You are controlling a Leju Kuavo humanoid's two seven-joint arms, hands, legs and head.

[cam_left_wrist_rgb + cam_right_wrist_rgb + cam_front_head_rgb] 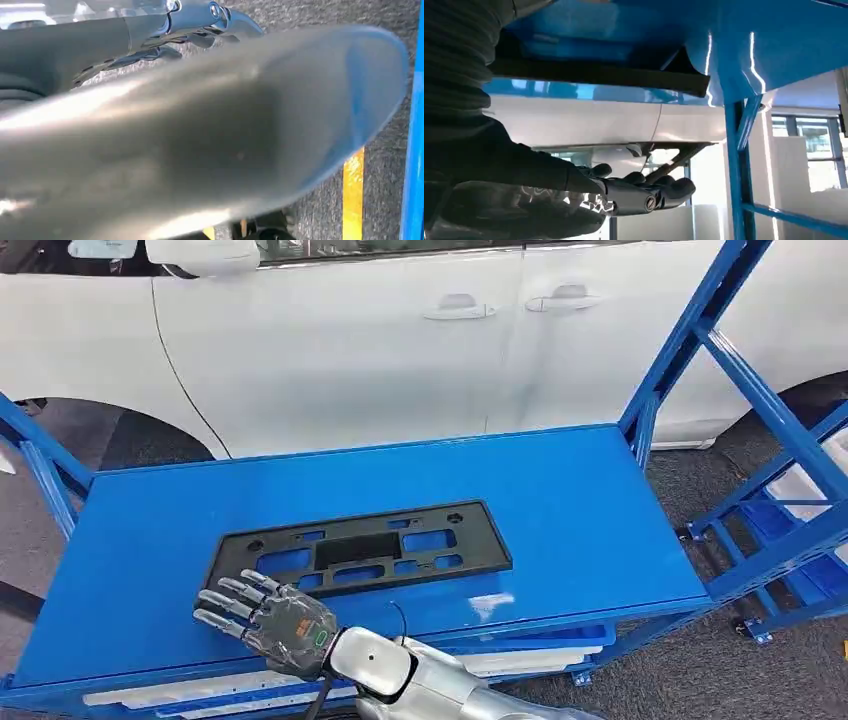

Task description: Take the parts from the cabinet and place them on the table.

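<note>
Black frame part [360, 550] lies flat on the blue table [590, 510], roughly centre, long side running 9 to 3 o'clock. Right robot hand [268, 618] sits at the part's 7 o'clock corner — fingers spread, holding nothing, fingertips close by its edge; can't tell if touching. Left robot hand [200, 22] over grey floor — grip state unclear. White car [400, 340] at 12 o'clock behind the table.

Blue table [600, 500], flat and glossy; black frame part [360, 548] lying flat near its front.
</note>
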